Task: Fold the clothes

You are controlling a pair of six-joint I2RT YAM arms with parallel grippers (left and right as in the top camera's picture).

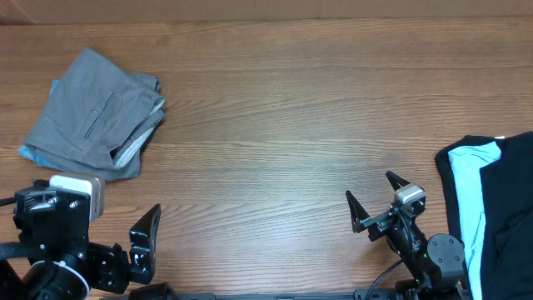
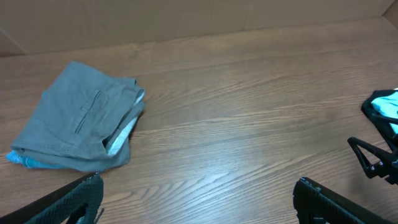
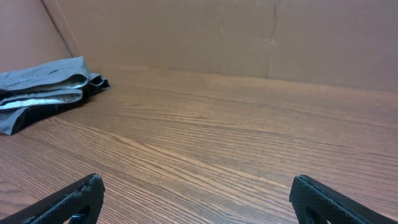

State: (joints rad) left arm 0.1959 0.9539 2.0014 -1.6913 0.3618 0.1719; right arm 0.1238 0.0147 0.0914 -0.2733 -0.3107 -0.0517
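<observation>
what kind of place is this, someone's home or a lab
Likely a robot test bench rather than a home: a wood-grain table backed by plain brown board, the open right gripper at its edge, and grey shorts lying on it.

Looks like a robot test bench in a lab or workshop, not a lived-in room. Given away first by two black machine arms, the left arm (image 1: 58, 250) and the right arm (image 1: 416, 242), standing at the near edge of a plain wood-grain table (image 1: 275, 125). Fitted with a pale box (image 1: 77, 190) on the left one. Closed in behind by a flat brown board wall (image 3: 249, 37), seamed like cardboard and meeting the table's far edge. Set with clothes at two ends: folded grey shorts (image 1: 96, 117) far left, a black and pale-blue heap (image 1: 491, 200) at the right edge.
</observation>
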